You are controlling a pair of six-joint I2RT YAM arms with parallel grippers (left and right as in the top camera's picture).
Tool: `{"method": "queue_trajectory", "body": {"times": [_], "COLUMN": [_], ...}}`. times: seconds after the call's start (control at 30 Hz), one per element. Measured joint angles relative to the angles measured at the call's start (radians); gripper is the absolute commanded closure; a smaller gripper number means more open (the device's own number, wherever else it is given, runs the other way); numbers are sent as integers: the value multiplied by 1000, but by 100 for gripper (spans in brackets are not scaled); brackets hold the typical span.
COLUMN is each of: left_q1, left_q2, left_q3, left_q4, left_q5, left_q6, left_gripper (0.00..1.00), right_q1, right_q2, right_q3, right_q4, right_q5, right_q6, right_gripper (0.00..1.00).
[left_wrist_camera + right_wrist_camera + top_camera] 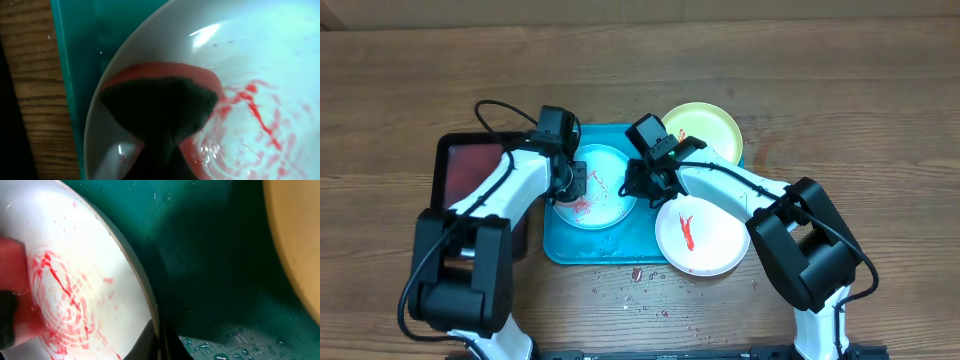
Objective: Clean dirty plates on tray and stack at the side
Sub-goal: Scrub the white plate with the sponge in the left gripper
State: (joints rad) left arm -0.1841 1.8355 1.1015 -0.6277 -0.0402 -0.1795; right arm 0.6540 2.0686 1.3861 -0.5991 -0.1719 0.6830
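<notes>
Sponge (160,107) down on the light-blue plate (240,75), looks like scrubbing on plate one

Left gripper (575,185) looks closed around the dark, red-edged sponge, though its fingers are hidden behind it. It's pressing near the plate's rim, with red sauce streaks right beside it. Right gripper (159,342) seems nipped onto the opposite rim, a finger either side, pinning the plate on the turquoise tray (605,248). White plate (705,235) hangs over the tray's right edge with its red smear untouched, and the yellow-green plate (705,128) sits at the far right corner. Guess it's the wiping step, nothing stacked yet. Next move wants sweeps across the smeared centre, rim held firm so the plate doesn't skate.
</notes>
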Motion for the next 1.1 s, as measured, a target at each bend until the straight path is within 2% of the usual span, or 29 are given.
{"method": "queue_trajectory", "body": {"times": [0.17, 0.43, 0.6, 0.73, 0.9, 1.0, 1.1], "left_q1": [-13, -80, -105, -114, -138, -137, -137], "left_q2": [5, 26, 35, 35, 28, 28, 28], "left_q3": [2, 5, -3, -2, 14, 17, 17], "left_q4": [-4, -47, 31, 93, 70, 48, 18], "left_q5": [19, 381, 417, 313, 41, -118, -214], "left_q6": [-2, 154, 115, -23, -245, -317, -334], "left_gripper": [96, 96, 96, 96, 96, 96, 96], "right_q1": [0, -6, -8, -8, -5, -5, -5], "right_q2": [0, 0, 0, 2, 6, 6, 6], "right_q3": [0, 0, 0, 0, 2, 2, 2], "right_q4": [-5, -11, -12, -1, 11, 10, 8], "right_q5": [-1, -5, -7, -6, -8, -8, -12], "right_q6": [0, -4, -6, -3, 5, 7, 10], "right_gripper": [96, 96, 96, 96, 96, 96, 96]}}
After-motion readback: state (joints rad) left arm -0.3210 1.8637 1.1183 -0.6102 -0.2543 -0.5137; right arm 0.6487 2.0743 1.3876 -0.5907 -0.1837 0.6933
